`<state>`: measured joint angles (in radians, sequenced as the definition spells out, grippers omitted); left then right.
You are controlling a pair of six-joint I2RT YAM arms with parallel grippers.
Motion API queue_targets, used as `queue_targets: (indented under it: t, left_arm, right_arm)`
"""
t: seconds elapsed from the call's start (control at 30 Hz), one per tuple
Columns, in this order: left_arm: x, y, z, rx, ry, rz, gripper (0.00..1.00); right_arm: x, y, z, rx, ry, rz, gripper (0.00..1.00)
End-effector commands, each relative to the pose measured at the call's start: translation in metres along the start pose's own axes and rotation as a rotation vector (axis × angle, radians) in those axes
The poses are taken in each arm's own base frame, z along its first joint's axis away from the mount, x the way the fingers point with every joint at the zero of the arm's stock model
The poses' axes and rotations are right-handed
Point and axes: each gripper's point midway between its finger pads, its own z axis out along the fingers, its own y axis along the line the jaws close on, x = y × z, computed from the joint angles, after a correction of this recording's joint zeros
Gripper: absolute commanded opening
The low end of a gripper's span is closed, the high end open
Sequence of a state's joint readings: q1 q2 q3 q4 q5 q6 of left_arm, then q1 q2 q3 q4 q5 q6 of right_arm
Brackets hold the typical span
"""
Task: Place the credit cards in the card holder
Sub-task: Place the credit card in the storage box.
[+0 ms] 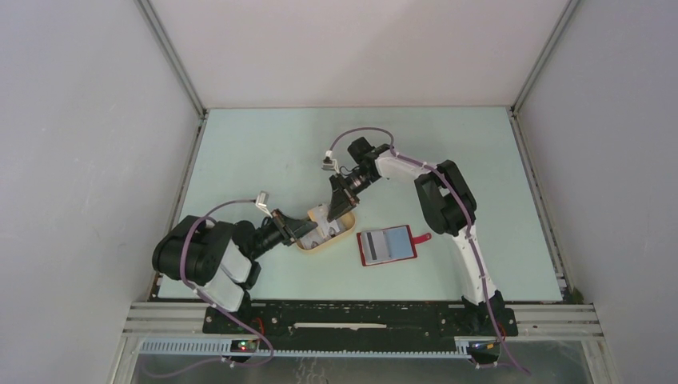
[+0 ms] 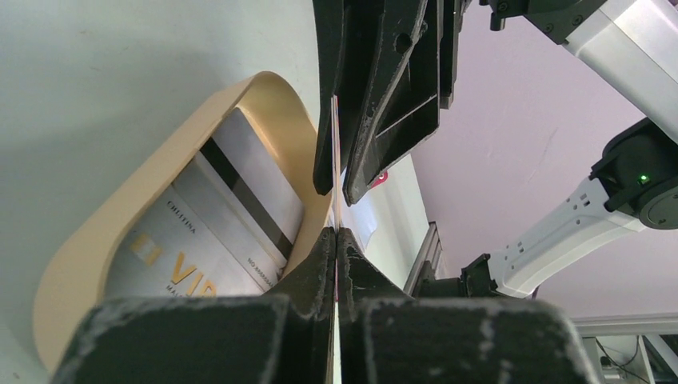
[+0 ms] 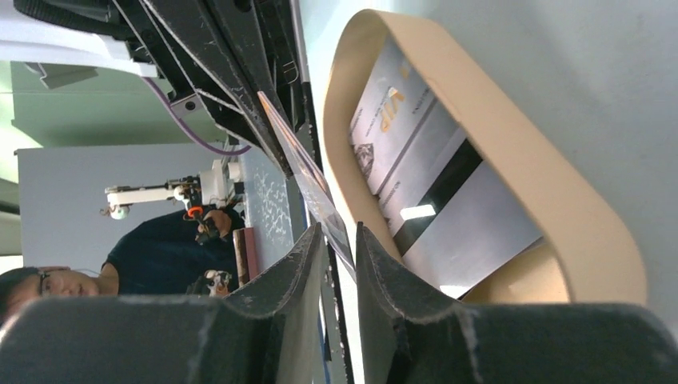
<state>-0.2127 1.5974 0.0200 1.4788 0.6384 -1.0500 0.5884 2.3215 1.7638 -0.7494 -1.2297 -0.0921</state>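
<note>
One thin credit card (image 2: 336, 188) is held roughly flat over the beige tray (image 1: 339, 238), with my left gripper (image 2: 337, 232) shut on its near end. My right gripper (image 3: 337, 232) comes in from the side. Its fingers stand slightly apart, open, with the same card (image 3: 308, 172) passing between them. In the top view the left gripper (image 1: 313, 226) and right gripper (image 1: 342, 204) meet over the tray. Silvery cards (image 2: 232, 200), some with a dark stripe, lie inside the tray (image 3: 520, 160). The red card holder (image 1: 388, 246) lies open on the table to the tray's right, its grey-blue pockets up.
The beige oval tray (image 2: 264, 84) sits near the middle of the pale green table (image 1: 272, 152). Grey walls stand on three sides. The arm bases and a black rail (image 1: 360, 316) run along the near edge. A person shows in the right wrist view's background (image 3: 152, 256).
</note>
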Motion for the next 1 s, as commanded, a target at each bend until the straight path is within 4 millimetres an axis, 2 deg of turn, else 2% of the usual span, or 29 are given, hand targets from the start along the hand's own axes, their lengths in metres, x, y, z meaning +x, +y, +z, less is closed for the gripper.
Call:
queue_targets:
  t: [0.0, 0.2, 0.43, 0.57, 0.8, 0.97]
  left_arm:
    - [-0.013, 0.002, 0.004, 0.006, -0.039, 0.063, 0.00]
    - [-0.017, 0.009, 0.009, -0.008, -0.040, 0.060, 0.00]
    - [-0.022, 0.015, 0.008, -0.025, -0.055, 0.056, 0.00]
    - [-0.024, 0.018, 0.006, -0.036, -0.066, 0.055, 0.00]
    - [-0.024, 0.023, 0.003, -0.053, -0.072, 0.055, 0.00]
    - [-0.022, 0.027, 0.001, -0.068, -0.072, 0.057, 0.00]
  right_arm:
    - [-0.020, -0.007, -0.004, 0.041, -0.031, -0.033, 0.30]
    - [-0.025, -0.018, -0.006, 0.075, -0.037, -0.031, 0.29]
    - [-0.025, -0.024, -0.006, 0.087, -0.035, -0.028, 0.19]
    - [-0.025, -0.026, -0.008, 0.095, -0.036, -0.032, 0.18]
    - [-0.026, -0.022, -0.014, 0.074, -0.044, -0.043, 0.14]
    - [-0.027, -0.007, -0.020, 0.037, -0.047, -0.093, 0.07]
